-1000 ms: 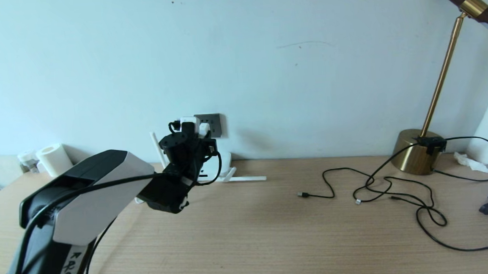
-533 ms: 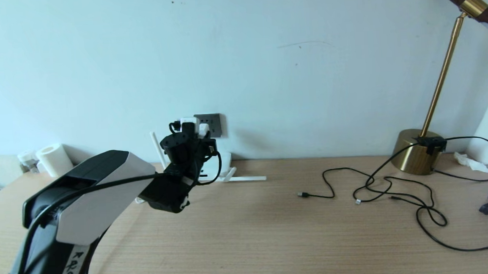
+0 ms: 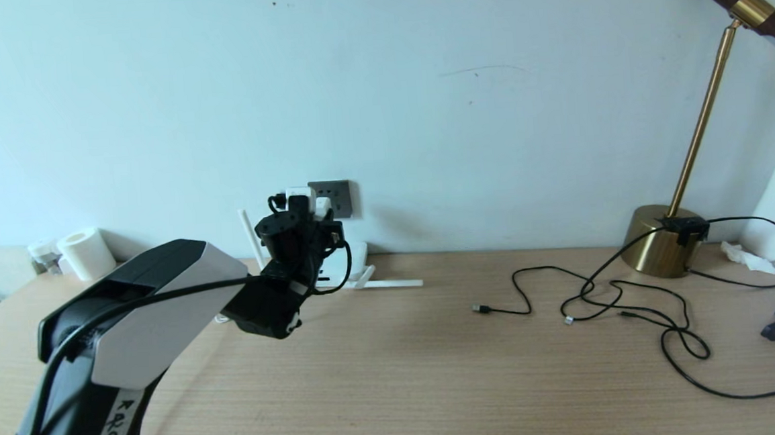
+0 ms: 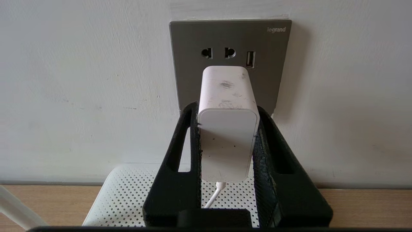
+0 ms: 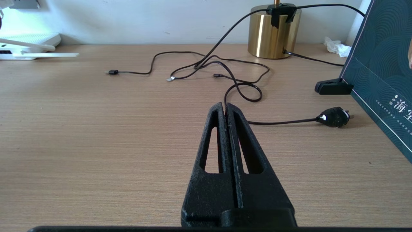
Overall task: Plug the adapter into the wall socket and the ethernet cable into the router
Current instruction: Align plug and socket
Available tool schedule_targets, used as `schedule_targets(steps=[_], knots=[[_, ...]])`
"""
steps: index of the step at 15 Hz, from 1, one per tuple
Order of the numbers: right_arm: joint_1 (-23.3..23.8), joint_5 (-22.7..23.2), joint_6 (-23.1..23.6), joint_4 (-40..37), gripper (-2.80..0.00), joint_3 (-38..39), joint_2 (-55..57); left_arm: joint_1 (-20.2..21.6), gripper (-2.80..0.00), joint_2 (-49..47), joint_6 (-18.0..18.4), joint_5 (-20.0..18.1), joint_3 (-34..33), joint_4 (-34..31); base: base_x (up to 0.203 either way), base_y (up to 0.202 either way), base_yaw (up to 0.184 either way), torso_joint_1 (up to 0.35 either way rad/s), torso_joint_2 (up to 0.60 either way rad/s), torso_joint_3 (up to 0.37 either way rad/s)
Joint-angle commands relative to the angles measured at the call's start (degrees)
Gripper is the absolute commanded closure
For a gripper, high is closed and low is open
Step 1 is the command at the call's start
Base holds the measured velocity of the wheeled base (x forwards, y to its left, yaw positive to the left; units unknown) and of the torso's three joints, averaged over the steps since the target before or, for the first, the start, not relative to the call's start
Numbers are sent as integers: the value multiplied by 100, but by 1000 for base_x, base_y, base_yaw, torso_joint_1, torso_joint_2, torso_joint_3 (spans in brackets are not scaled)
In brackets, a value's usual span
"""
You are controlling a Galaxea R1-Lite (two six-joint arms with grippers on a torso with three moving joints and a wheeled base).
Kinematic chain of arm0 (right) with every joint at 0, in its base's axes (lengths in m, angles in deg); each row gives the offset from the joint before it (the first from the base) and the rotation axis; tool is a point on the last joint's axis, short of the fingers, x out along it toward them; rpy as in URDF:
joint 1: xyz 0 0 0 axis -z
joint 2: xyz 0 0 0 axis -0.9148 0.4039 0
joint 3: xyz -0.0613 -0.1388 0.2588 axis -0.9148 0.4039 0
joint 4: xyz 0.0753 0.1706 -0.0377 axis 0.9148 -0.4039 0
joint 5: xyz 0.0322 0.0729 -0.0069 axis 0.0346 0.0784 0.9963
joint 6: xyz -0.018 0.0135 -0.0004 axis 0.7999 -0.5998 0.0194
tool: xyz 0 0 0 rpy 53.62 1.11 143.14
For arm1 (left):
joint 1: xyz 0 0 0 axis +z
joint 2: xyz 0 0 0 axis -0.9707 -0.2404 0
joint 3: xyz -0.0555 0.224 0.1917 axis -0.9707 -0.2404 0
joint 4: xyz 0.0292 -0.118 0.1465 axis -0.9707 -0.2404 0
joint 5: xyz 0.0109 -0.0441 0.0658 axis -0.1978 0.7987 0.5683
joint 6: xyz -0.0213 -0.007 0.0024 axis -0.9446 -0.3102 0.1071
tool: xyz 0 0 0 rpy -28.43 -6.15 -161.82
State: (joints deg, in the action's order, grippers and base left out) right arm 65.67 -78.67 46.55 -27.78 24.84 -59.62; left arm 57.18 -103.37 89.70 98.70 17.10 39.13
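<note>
White adapter (image 4: 228, 129), scuffed grey; dark grey wall socket (image 4: 270, 74); white router (image 4: 128, 196), dotted with holes; black left pincer (image 4: 227, 112); tan wood-grain surface (image 3: 437, 376).

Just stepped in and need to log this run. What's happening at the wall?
The left tool grips the white adapter and holds it against the dark grey wall socket, below its top row of holes; whether the pins are fully in cannot be seen. The router lies on the desk below. The right tool is shut and empty above the desk, near loose black cables.
</note>
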Motion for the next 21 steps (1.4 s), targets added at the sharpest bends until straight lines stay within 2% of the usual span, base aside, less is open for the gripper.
schedule_targets(steps=[1, 21], knots=[[-2, 0, -1, 2, 0, 62, 0, 1, 0, 8, 2, 26, -9, 39, 0, 0, 0, 0, 0, 0], [-2, 0, -1, 2, 0, 62, 0, 1, 0, 52, -22, 70, 2, 48, 0, 0, 0, 0, 0, 0]])
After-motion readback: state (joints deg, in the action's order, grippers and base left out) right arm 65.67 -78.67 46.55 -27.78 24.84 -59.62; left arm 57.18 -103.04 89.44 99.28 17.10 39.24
